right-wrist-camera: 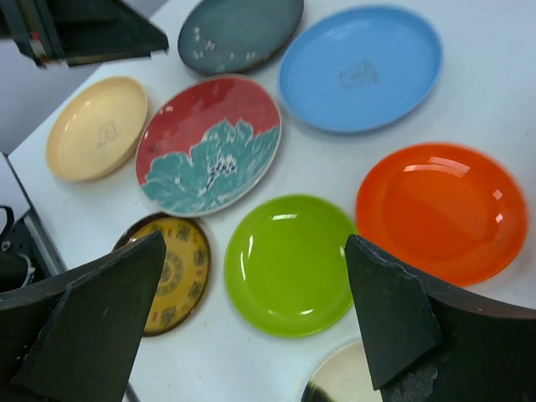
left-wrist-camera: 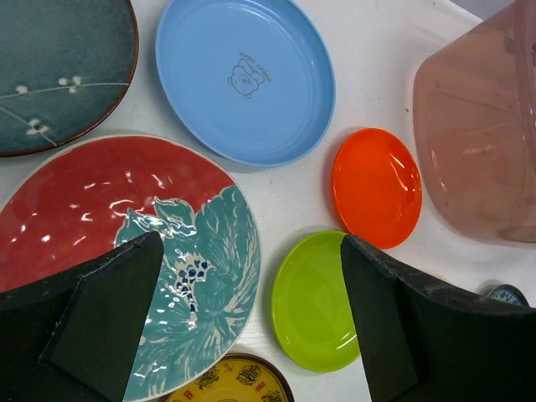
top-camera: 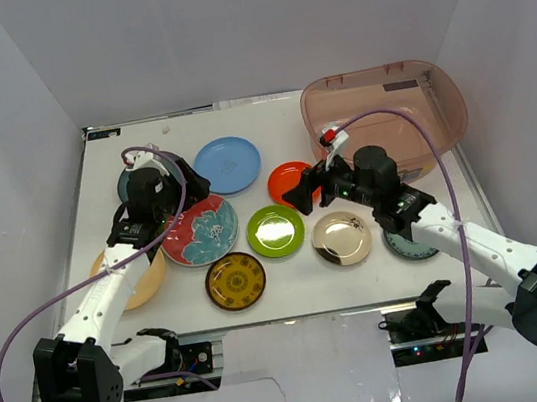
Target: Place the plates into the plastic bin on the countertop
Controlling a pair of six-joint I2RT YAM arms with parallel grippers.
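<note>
Several plates lie on the white countertop (top-camera: 293, 293): light blue (top-camera: 227, 165), orange (top-camera: 289, 180), green (top-camera: 275, 230), gold (top-camera: 341, 238), red floral (top-camera: 200, 230), brown-yellow (top-camera: 235, 280), tan (top-camera: 134, 282). A dark teal plate (left-wrist-camera: 59, 71) is partly under my left arm, and a teal patterned plate (top-camera: 408, 244) is partly under my right arm. The pinkish plastic bin (top-camera: 387, 112) stands at the back right with no plates showing in it. My left gripper (left-wrist-camera: 251, 314) is open and empty above the floral plate's edge. My right gripper (right-wrist-camera: 251, 327) is open and empty above the orange plate.
White walls enclose the table on three sides. Purple cables loop from both arms. The bin's wall (left-wrist-camera: 477, 134) is close to the orange plate (left-wrist-camera: 377, 186). The left arm's tip shows at the top left of the right wrist view.
</note>
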